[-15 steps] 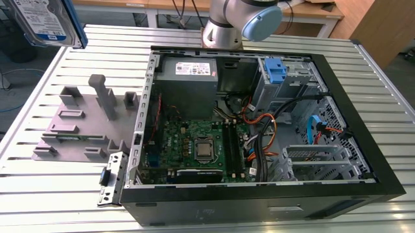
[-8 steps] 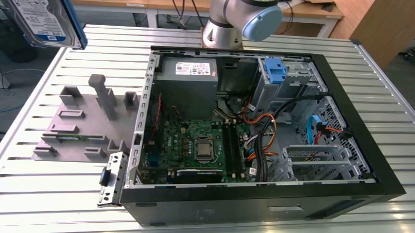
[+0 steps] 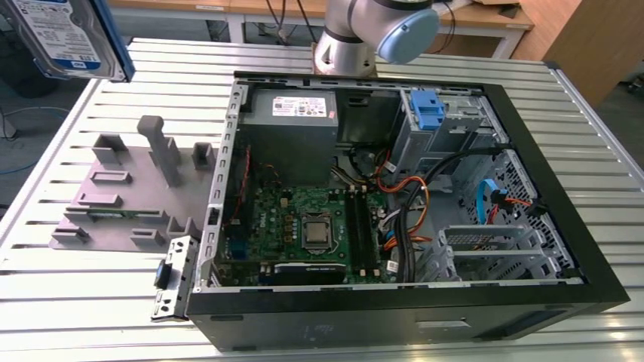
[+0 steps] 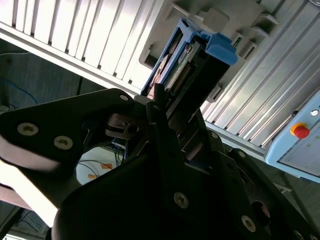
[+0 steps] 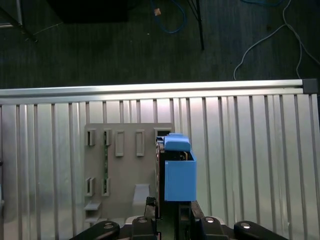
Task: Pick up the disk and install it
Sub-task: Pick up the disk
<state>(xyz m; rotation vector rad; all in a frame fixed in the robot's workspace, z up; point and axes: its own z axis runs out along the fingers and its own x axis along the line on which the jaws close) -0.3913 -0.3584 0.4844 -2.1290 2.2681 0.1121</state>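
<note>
gripper (image 5: 169, 212): we have it clamped on the disk (image 5: 179, 175) | disk: between its jaws, hanging above the grey rack (image 5: 125, 170) | handling: we judge it stiff, dense, shock-sensitive; grip the side rails

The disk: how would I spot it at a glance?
Find the open computer case on the slatted table. At the exterior view's left lies a grey holder plate; the disk hangs in the air above it. Only it bears a blue-and-white label.

Silver-grey tubular arm (image 3: 342, 45) with a pale blue round cap (image 3: 408, 34); black tool (image 5: 170, 210) dotted with silver screws (image 4: 181, 200).
</note>
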